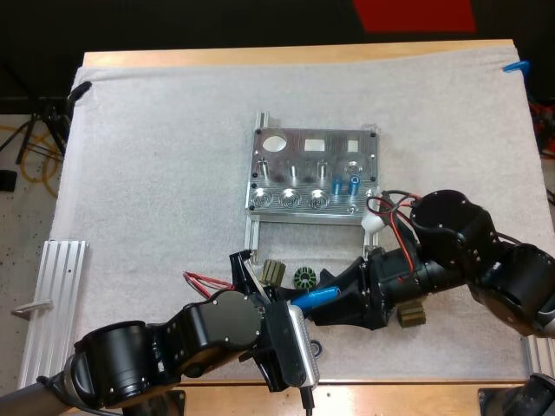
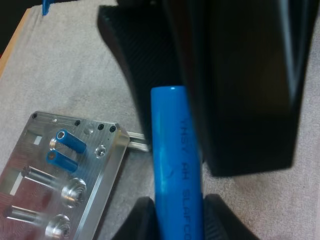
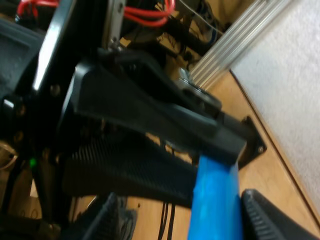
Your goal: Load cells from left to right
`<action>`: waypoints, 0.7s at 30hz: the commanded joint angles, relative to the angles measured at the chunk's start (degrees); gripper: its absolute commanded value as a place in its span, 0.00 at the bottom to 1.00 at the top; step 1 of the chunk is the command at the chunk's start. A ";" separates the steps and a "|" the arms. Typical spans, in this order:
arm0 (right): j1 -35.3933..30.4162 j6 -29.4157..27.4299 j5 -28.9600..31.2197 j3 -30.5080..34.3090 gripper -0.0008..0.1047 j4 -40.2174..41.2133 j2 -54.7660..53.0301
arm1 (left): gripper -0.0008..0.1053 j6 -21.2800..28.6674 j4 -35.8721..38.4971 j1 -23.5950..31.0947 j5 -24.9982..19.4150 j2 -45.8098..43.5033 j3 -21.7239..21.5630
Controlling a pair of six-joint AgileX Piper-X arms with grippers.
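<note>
Nearest: left gripper [image 2: 180, 222] is clamped on a bright blue cylindrical cell [image 1: 316, 296], w/ pads [image 2: 142, 222] pressing both sides of its body. The cell lies roughly level well above the white mat [image 1: 156, 156], btwn the two arms near the table's front edge. Right gripper [image 3: 186, 216] meets it from the other end. Its fingers stand wide, straddling the cell w/ a clear gap on one side, so by my read it isn't gripping. Prob. a hand-over step, w/ the left carrying the load.

Handling (judgement): rigid, fairly light, and the glossy sleeve = slippery. It's round, so it'll pivot or roll if pinched off-centre. Best to grip across the dia. at mid-body, leaving one end free to enter a socket. Go easy on squeeze, since a dented cell is a hazard.

Writing: dark print runs lengthwise along the sleeve in the left wrist view, but it's too faint to read w/ confidence. No brand made out.

Just beyond: small dark ring parts [image 1: 303, 277] on the mat. A ribbed aluminium rail [image 1: 52, 295] sits at the mat's left edge.

Farther: machined metal fixture plate [image 1: 312, 165], mid-mat. Two loaded blue cells [image 1: 346, 184] stand upright side by side toward its right end. The sockets in the near row look empty.
</note>
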 commanded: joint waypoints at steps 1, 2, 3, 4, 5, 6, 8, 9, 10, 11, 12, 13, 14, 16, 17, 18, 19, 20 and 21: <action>0.28 0.51 -0.29 -0.14 0.49 -2.38 -0.20 | 0.01 0.15 -0.02 -0.04 -1.02 0.18 -0.17; 0.28 0.81 -0.23 -0.14 0.47 -2.71 -0.20 | 0.01 0.15 -0.02 -0.04 -1.02 0.18 -0.17; 0.26 1.17 -0.02 -0.14 0.41 -2.98 -0.20 | 0.01 0.15 -0.02 -0.04 -1.02 0.18 -0.17; 0.26 1.77 0.52 -0.14 0.34 -2.96 -0.20 | 0.01 0.15 -0.02 -0.04 -1.02 0.18 -0.17; 0.26 1.93 0.96 -0.14 0.28 -2.79 -0.20 | 0.01 0.15 -0.02 -0.04 -1.02 0.18 -0.17; 0.26 1.93 1.35 -0.14 0.20 -2.44 -0.20 | 0.01 0.29 -0.02 -0.04 -1.02 0.18 -0.17; 0.26 1.92 1.33 -0.14 0.05 -2.23 -0.20 | 0.01 0.34 -0.02 -0.04 -1.02 0.18 -0.17; 0.26 1.92 1.33 -0.14 0.01 -2.25 -0.20 | 0.01 0.34 -0.02 -0.04 -1.02 0.18 -0.17; 0.26 1.92 1.33 -0.14 0.01 -2.14 -0.20 | 0.03 0.34 0.21 -0.04 -1.02 0.18 -0.17; 0.26 1.92 1.33 -0.14 0.01 -2.14 -0.20 | 0.04 0.34 0.25 -0.04 -1.02 0.18 -0.17; 0.26 1.92 1.66 -0.14 0.01 -2.18 -0.20 | 0.10 0.04 0.54 -0.04 -1.19 0.18 -0.17; 0.26 1.92 2.58 -0.14 0.01 -2.18 -0.20 | 0.16 -0.38 1.00 -0.04 -1.50 0.18 -0.17; 0.26 1.92 3.21 -0.14 0.01 -2.18 -0.20 | 0.20 -0.71 1.42 -0.04 -1.70 0.18 -0.17; 0.26 1.92 7.05 -0.14 0.01 -2.18 -0.20 | 0.40 -2.55 3.22 -0.04 -2.50 -0.72 -0.17; 0.26 1.92 7.90 -0.14 0.01 -2.18 -0.20 | 0.44 -2.72 3.59 -0.04 -2.52 -0.85 -0.17; 0.26 1.92 10.57 -0.14 0.01 -2.10 -0.20 | 0.53 -3.98 4.78 -0.04 -3.51 -1.20 -0.17; 0.26 1.92 13.21 -0.14 0.01 -2.10 -0.20 | 0.58 -5.68 5.71 -0.04 -5.99 -1.80 -0.17; 0.26 1.92 14.68 -0.14 0.01 -2.10 -0.20 | 0.59 -6.27 6.22 -0.04 -7.18 -2.28 -0.17; 0.26 1.92 17.48 -0.35 0.01 -1.95 -0.20 | 0.59 -7.09 6.87 -0.04 -9.34 -3.43 -0.17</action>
